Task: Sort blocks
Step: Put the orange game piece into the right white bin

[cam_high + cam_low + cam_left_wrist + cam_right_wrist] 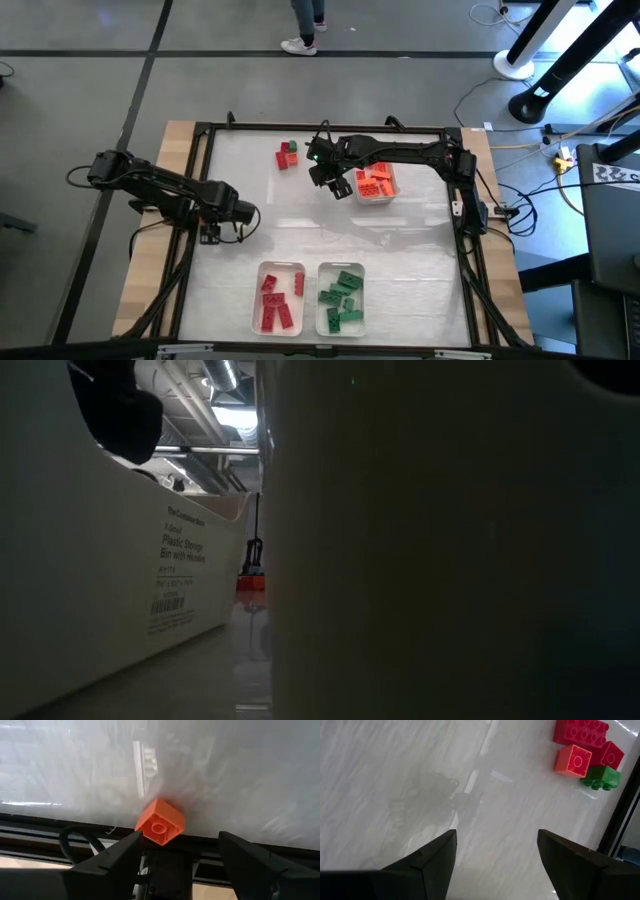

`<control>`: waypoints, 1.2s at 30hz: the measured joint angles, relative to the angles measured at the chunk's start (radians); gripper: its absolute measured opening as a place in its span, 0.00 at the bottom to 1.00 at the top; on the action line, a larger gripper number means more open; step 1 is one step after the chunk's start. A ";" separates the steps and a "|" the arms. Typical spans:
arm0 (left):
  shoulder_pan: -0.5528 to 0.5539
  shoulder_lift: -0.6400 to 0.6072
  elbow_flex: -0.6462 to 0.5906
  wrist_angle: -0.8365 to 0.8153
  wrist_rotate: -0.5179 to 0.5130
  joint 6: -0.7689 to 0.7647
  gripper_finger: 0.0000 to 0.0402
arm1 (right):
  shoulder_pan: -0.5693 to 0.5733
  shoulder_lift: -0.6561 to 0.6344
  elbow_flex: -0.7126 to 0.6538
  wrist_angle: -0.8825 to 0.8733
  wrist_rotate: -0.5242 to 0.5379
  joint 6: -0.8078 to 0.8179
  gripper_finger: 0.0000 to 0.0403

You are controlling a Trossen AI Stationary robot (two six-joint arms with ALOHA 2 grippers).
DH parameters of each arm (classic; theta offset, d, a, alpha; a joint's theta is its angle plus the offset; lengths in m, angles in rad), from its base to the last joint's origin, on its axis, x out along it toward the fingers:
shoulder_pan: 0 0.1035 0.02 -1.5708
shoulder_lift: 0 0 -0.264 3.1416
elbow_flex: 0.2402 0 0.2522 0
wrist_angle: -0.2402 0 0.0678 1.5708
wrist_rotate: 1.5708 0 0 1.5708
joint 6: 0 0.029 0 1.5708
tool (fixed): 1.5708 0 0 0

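My left gripper [211,236] is open, low over the table near its left edge. In the left wrist view a small orange block [160,821] lies tilted against the black frame rail, between the fingers of the left gripper [180,840]; the high view hides it under the gripper. My right gripper [334,184] is open, beside the tray of orange blocks [376,183]. The right wrist view, past the right gripper [496,840], shows a loose cluster [287,155] on the table: red blocks [581,732], an orange one [574,760] and a green one [601,776]. In that left wrist view my left gripper has one fingertip right at the lower corner of the orange block, which lies on the table against the frame rail. Whether that fingertip touches the block, I cannot tell. The other finger stands clear of it.
A tray of red blocks [280,297] and a tray of green blocks [341,298] sit at the near edge. A black frame [200,180] runs round the table. White tray walls [150,560] fill the low view. A person's feet [308,30] show beyond the far edge.
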 joint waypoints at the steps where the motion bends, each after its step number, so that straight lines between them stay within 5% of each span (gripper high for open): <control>1: 0.000 0.000 -0.002 0.001 -0.002 0.000 0.62 | 0.000 0.000 0.000 0.000 0.000 0.000 0.68; 22: 0.005 0.020 -0.057 0.035 -0.100 -0.066 0.62 | 0.000 0.000 0.000 0.001 0.000 -0.001 0.68; 36: 0.022 0.206 -0.066 0.075 -0.088 -0.091 0.62 | 0.000 0.000 0.000 0.001 -0.001 -0.001 0.68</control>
